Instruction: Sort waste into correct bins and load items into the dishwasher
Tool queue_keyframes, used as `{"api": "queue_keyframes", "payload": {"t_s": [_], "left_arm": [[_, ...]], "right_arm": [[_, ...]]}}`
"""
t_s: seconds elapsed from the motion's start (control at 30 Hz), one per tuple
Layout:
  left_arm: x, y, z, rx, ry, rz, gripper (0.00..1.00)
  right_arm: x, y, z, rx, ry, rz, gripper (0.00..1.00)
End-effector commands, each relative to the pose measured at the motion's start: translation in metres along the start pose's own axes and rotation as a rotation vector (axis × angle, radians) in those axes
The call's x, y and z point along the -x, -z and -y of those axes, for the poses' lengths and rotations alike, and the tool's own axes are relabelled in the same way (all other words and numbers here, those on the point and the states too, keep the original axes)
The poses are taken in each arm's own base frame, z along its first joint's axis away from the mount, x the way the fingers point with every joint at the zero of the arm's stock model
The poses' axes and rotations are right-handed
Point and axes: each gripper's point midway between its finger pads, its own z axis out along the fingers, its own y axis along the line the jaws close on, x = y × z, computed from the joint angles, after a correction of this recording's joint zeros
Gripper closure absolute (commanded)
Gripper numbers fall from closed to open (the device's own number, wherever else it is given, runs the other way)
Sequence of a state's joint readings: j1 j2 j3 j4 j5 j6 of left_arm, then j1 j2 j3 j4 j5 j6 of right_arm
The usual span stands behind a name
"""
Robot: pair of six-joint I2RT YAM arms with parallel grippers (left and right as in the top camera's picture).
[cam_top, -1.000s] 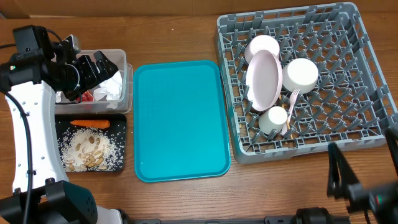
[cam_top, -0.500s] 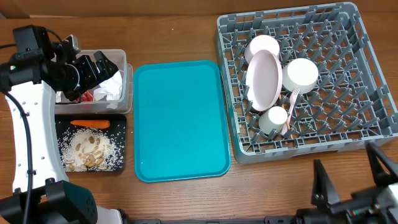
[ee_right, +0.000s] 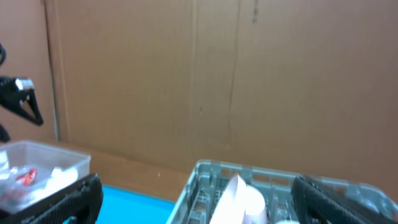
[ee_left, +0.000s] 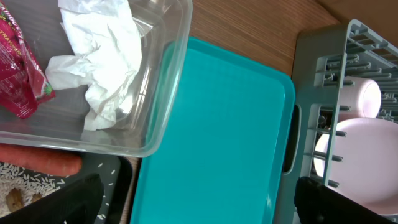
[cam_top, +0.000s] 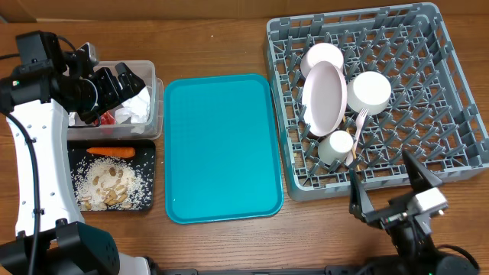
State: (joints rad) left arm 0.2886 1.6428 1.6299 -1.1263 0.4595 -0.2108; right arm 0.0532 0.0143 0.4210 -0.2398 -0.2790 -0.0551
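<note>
The left hand (cam_top: 122, 85) hangs with its jaws wide and nothing between them over the clear tub (cam_top: 157, 92), which sits just left of the teal tray (cam_top: 221, 145). Directly beneath it lie the crumpled napkins (cam_top: 139, 107) and the red wrapper (ee_left: 18, 68). Nearer the robot, also left of the teal tray, the black tray (cam_top: 150, 164) holds the carrot (cam_top: 111, 152), its long axis pointing toward the teal tray, and the crumbly food bits (cam_top: 107, 187). The right hand (cam_top: 386, 189), equally wide and empty, hovers right of the teal tray at the near edge of the dish rack (cam_top: 451, 114). Beyond it stand the plate (cam_top: 325, 95), bowls (cam_top: 369, 92), cup (cam_top: 336, 147) and fork (cam_top: 359, 124). The teal tray is bare, so I judge the sorting done; any touch-up of waste would fall to the left hand, of dishes to the right. The wooden tabletop (cam_top: 214, 46) carries everything, with a cardboard wall (ee_right: 186, 81) behind.
</note>
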Motion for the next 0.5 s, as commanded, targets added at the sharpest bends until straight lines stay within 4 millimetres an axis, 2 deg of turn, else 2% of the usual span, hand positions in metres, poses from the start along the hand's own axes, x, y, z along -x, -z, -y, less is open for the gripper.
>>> {"api": "queue_keyframes", "payload": {"t_s": [0.0, 0.2, 0.47], "left_arm": [[0.006, 0.013, 0.008, -0.01, -0.015, 0.041, 0.0], [0.006, 0.013, 0.008, -0.01, -0.015, 0.041, 0.0], [0.006, 0.013, 0.008, -0.01, -0.015, 0.041, 0.0]], "right_arm": [[-0.026, -0.008, 0.001, 0.009, -0.005, 0.0, 0.0], [-0.066, -0.018, 0.005, 0.009, 0.0, 0.018, 0.0], [-0.09, -0.021, 0.01, -0.013, 0.0, 0.032, 0.0]]}}
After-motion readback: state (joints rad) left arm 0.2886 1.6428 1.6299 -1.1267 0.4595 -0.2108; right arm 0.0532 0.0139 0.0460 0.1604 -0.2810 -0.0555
